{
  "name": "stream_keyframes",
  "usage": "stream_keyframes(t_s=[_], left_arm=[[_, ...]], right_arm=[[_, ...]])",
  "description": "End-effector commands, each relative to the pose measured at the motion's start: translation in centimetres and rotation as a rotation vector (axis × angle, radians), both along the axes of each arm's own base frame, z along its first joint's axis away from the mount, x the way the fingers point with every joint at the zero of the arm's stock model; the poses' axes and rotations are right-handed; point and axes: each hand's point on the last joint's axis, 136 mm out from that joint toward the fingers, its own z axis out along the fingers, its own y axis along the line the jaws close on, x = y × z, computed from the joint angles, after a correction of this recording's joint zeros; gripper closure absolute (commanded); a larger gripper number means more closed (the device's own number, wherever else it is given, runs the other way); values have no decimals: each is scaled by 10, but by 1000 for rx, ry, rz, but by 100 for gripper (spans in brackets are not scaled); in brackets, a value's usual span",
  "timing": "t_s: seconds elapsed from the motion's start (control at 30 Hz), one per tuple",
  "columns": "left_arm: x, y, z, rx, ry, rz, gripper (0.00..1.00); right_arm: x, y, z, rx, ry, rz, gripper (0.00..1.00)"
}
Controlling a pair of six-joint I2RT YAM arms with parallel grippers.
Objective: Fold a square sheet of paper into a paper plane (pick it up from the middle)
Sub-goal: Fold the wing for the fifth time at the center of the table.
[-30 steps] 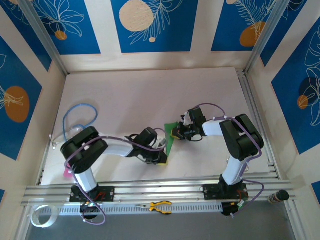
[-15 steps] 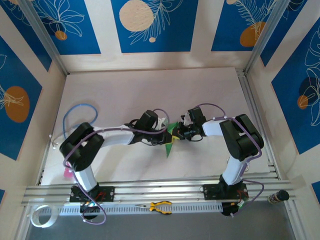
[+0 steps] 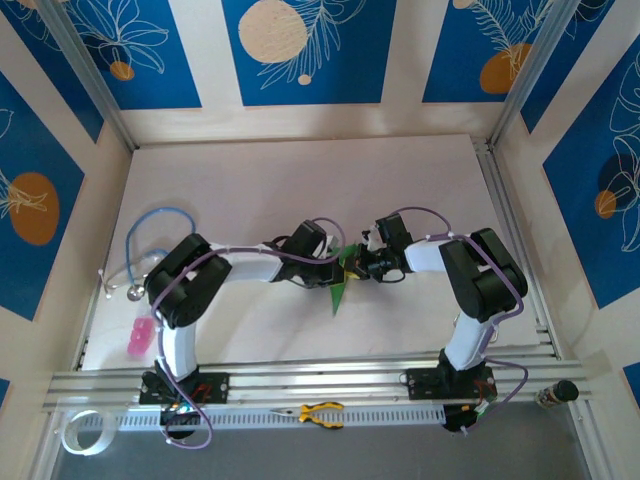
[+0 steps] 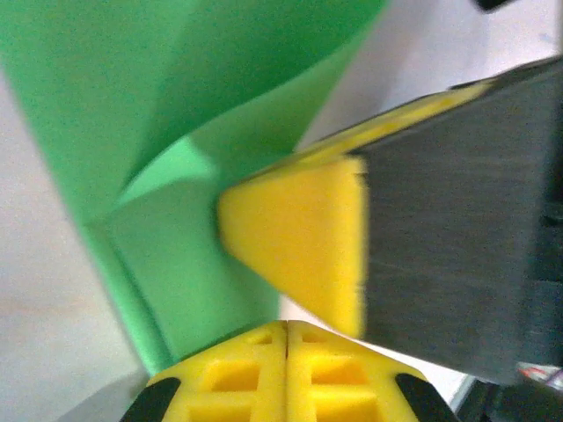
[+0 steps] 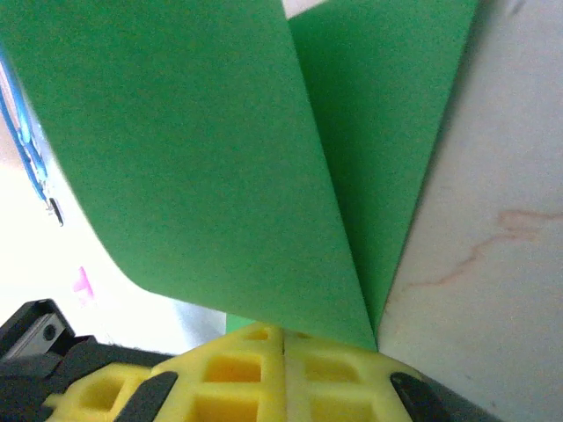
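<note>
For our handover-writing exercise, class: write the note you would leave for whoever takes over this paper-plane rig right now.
Left gripper: shut, tips at the green sheet of paper; whether it pinches the sheet is unclear.
Right gripper: shut on the sheet, holding it on the middle of the table.
Done: sheet picked up and bent into two flaps.
To do: press the centre crease, then all the plane folds.

Top cam: high behind the arm bases, looking down on the whole table [image 3: 250, 180]. Wrist cams: very close, each looking out over its own tool (left tool [image 4: 286, 338], right tool [image 5: 283, 341]). All three views share the green paper [image 3: 338, 292] mid-table.
</note>
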Motion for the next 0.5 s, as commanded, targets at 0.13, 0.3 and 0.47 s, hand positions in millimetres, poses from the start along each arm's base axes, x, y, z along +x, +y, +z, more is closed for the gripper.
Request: stream_keyframes(t_s=[0.13, 0.3, 0.47], left_arm=[[-15, 33, -42, 170, 55, 1, 100], [-33, 47, -57, 224, 89, -44, 100], [-53, 55, -64, 218, 100, -108, 100]], right_arm=[[-7, -14, -18, -90, 60, -45, 98], [1, -15, 3, -73, 12, -53, 97], [7, -23, 28, -62, -57, -66, 95]])
